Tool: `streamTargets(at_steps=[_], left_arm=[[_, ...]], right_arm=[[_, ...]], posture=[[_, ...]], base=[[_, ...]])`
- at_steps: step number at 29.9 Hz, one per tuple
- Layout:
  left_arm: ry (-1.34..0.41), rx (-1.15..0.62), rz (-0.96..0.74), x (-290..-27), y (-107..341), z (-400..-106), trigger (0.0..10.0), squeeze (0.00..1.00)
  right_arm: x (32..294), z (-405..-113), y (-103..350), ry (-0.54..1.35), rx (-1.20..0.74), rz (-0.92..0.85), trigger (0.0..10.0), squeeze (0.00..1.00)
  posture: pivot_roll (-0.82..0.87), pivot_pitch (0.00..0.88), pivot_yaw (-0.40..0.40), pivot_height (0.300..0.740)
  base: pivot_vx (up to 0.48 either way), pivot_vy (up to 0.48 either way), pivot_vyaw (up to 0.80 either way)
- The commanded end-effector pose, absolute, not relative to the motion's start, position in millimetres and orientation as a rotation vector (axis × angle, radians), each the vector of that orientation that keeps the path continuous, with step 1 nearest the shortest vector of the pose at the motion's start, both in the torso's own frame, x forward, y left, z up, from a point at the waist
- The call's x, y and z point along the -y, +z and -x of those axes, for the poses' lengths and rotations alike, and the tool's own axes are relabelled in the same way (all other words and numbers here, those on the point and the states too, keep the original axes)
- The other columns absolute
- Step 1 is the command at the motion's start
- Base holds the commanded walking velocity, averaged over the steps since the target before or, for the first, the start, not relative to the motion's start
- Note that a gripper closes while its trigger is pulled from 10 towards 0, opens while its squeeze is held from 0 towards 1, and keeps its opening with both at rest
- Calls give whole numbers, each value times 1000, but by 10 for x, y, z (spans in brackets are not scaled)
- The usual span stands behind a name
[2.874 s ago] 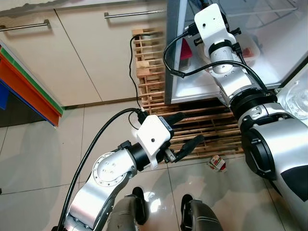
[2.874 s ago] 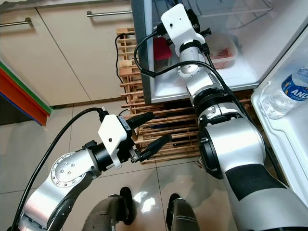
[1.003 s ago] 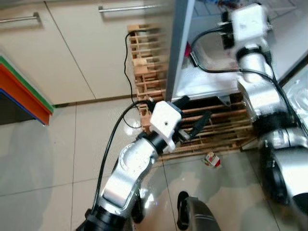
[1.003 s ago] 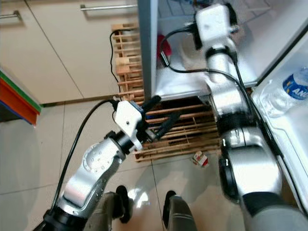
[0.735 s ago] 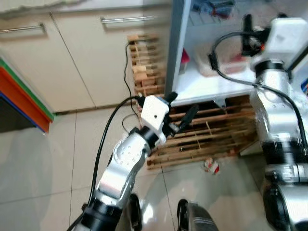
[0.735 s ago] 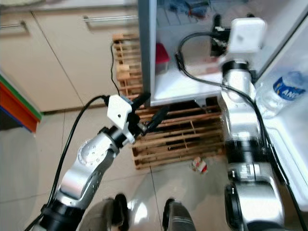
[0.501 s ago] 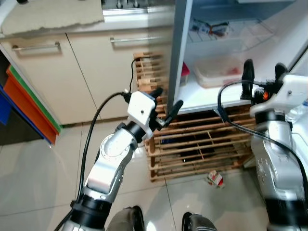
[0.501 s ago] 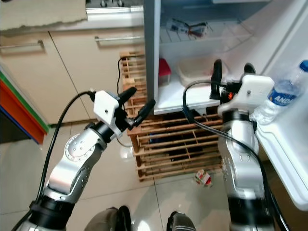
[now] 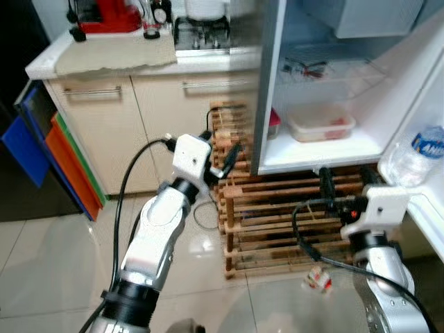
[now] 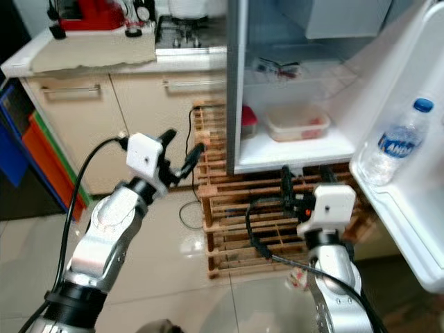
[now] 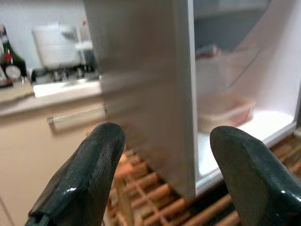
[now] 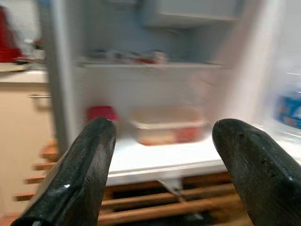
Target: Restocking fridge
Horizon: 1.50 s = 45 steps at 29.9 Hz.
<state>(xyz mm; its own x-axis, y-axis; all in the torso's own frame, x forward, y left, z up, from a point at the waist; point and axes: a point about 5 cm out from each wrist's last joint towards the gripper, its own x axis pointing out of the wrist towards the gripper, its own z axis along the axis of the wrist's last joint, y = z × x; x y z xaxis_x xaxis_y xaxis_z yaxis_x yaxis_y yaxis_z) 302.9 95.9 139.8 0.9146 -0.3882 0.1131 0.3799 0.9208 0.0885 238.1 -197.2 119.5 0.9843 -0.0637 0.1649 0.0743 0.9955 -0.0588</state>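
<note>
The fridge (image 9: 326,149) stands open on the right, raised on a wooden pallet (image 9: 277,218). On its low shelf sit a clear tub of reddish food (image 9: 321,127) and a red-lidded tub (image 10: 248,130). A water bottle (image 10: 399,147) stands in the door shelf. My right gripper (image 10: 305,182) is open and empty, held below the shelf in front of the pallet; its wrist view faces the tub (image 12: 167,125). My left gripper (image 9: 223,147) is open and empty beside the fridge's grey side wall (image 11: 150,94).
Beige cabinets (image 9: 104,132) and a counter with a hob (image 9: 201,31) and a red appliance (image 9: 107,15) lie to the left. Blue, orange and green boards (image 9: 48,156) lean at far left. A small crumpled carton (image 9: 318,279) lies on the tiled floor, and a black cable (image 9: 198,215) runs by the pallet.
The camera has risen and pulled back, showing more of the kitchen. My right gripper has come out of the fridge shelf and dropped to pallet height. My left gripper has lifted toward the fridge's side.
</note>
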Motion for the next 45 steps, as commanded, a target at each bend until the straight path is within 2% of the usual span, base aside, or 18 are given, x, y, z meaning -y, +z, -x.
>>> streamTargets(at_steps=[1,14,22,36,45], left_arm=[[-389,137,-82,-921,1436,-3072,10000,0],[-352,141,-90,-949,1427,-3199,10000,0],[-366,142,-89,-884,1405,-3184,10000,0],[-423,178,-55,-820,1402,-3102,10000,0],[-411,142,-48,-765,1364,-3180,10000,0]], right_arm=[[1978,-2421,1215,-81,172,61,10000,0],[1869,-2548,1035,-55,87,35,10000,0],[1821,-2498,949,-18,60,42,10000,0],[1870,-2466,831,15,10,73,10000,0],[1746,-2339,733,182,-28,164,10000,0]], posture=[[-39,0,34,740],[-34,0,39,740],[-41,15,44,740],[-44,20,37,740],[-67,15,39,740]], base=[[0,0,0],[0,0,0],[0,0,0],[0,-455,0],[194,-397,0]])
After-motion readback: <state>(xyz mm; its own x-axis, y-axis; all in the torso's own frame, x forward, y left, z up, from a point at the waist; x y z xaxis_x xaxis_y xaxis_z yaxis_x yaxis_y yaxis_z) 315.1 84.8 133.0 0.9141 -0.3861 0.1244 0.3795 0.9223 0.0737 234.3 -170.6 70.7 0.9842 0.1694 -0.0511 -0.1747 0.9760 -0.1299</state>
